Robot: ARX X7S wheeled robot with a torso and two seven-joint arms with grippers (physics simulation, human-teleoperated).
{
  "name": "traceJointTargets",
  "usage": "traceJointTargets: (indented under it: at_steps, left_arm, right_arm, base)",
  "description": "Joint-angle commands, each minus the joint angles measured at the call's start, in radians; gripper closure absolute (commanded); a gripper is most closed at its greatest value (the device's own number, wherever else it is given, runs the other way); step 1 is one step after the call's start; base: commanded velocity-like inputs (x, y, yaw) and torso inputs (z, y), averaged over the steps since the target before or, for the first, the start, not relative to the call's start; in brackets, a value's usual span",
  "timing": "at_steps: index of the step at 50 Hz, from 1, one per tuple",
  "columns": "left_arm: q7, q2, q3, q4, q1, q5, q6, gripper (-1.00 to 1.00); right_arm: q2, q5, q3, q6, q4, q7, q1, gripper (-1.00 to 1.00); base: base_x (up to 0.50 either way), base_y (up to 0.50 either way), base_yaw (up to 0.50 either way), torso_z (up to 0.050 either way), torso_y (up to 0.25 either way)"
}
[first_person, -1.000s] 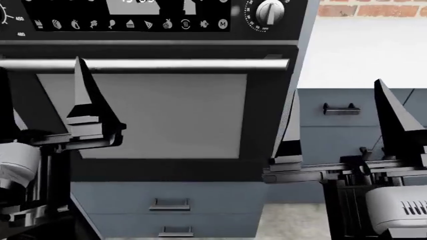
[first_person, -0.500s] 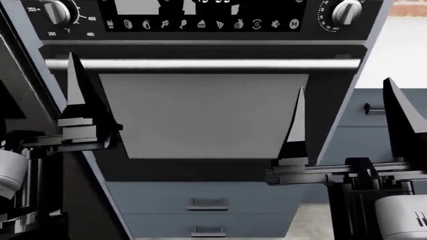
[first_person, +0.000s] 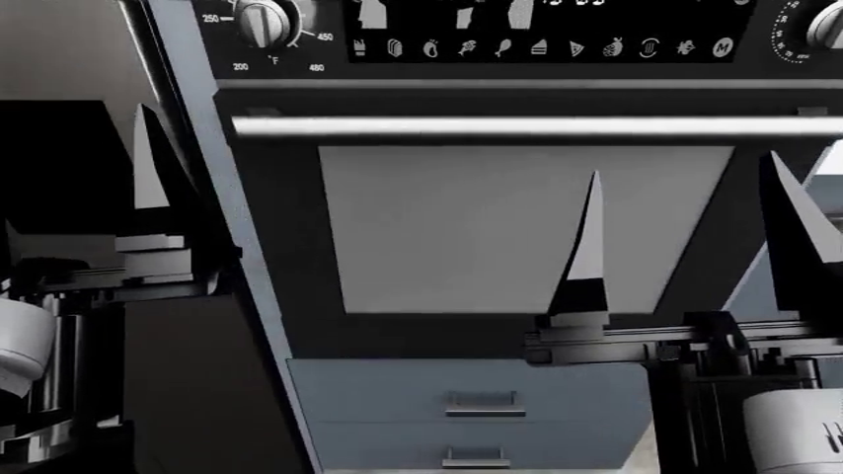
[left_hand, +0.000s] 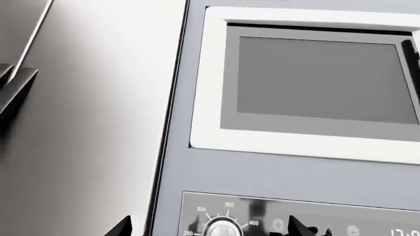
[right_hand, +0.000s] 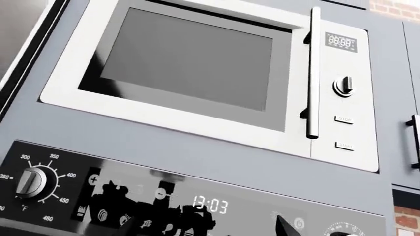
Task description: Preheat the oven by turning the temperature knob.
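Head view: the oven (first_person: 527, 227) is now seen further to the right than half a second ago, so the temperature knob (first_person: 265, 22) has been brought in from the upper left corner toward the panel's top edge, while the tick-marked knob (first_person: 823, 25) is cut off at the right border. Both arms are held in much the same places in the frame as before. The left gripper (first_person: 145, 212) is seen well below the temperature knob and left of it, apart from it; only one dark finger is clearly shown, so its state cannot be told. The right gripper (first_person: 685, 247) is held with its fingers spread wide, nothing between them, before the oven door. In the right wrist view the temperature knob (right_hand: 30, 181) is seen under the microwave (right_hand: 196, 78); in the left wrist view the temperature knob (left_hand: 224, 229) is cropped.
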Motion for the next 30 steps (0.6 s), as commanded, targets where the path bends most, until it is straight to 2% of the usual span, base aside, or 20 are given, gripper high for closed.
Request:
traceJointTargets:
  at_steps: [1,8,20,30]
  left_arm:
    - [-0.021,-0.020,0.012,0.003,0.004,-0.014,0.009,-1.00]
    - [-0.029,-0.027,0.011,0.017,0.003,-0.034,0.001,-1.00]
    - [-0.025,-0.034,0.019,0.016,0.012,-0.045,0.025,-1.00]
    - [-0.007,-0.048,0.024,0.022,0.028,-0.066,0.047,-1.00]
  right_arm:
    - [0.001,-0.009,-0.007,-0.001,0.000,0.003,-0.001,-1.00]
    - [0.002,-0.077,-0.037,0.015,0.000,0.014,0.008,-1.00]
    - [0.002,-0.047,-0.028,0.008,0.000,0.014,-0.001,-1.00]
    - [0.002,-0.060,-0.045,0.016,0.000,0.005,-0.003,-1.00]
  base:
    - [0.00,0.00,0.00,0.000,0.000]
    - [0.00,0.00,0.00,0.000,0.000]
    - [0.01,0.00,0.00,0.000,0.000]
    - [0.00,0.00,0.00,0.044,0.000]
